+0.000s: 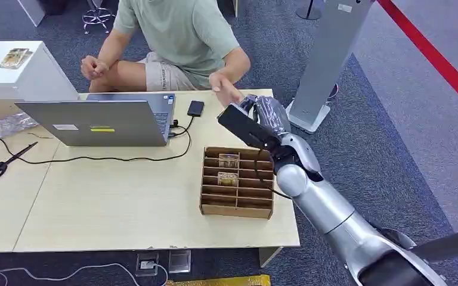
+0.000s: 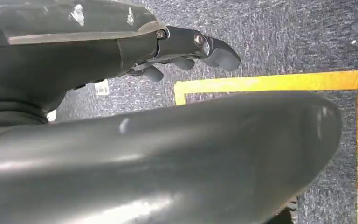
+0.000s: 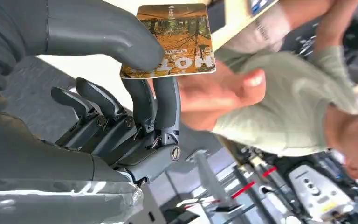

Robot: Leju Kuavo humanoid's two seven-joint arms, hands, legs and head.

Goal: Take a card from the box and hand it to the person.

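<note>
From where I sat, the right hand (image 1: 266, 114) was raised over the far right corner of the table (image 1: 125, 202), and in the right wrist view it (image 3: 121, 116) pinched a card (image 3: 175, 39) between the thick thumb and the darker fingers (image 3: 163, 102), a printed card with autumn trees and big letters on it. The person's hand (image 1: 225, 89) was right there at the far edge, open and just beside the robot's hand; up close that hand (image 3: 219, 93) sat just past the card, though I couldn't tell whether it was touching it. The person (image 1: 179, 42) in a pale green shirt sat on the far side of the table. The cardboard box (image 1: 237, 183) with its slotted rows stood on the near right part of the table, just nearer than the raised hand, with two more cards (image 1: 228, 170) standing in its far slots. Left of the box a grey laptop (image 1: 98, 122) stood open, a small black cabled device lay just right of it, and scissors (image 1: 3, 164) lay near the left edge. The left hand (image 2: 186, 51) hung over grey carpet with its fingers loosely curled and apart, holding nothing.
</note>
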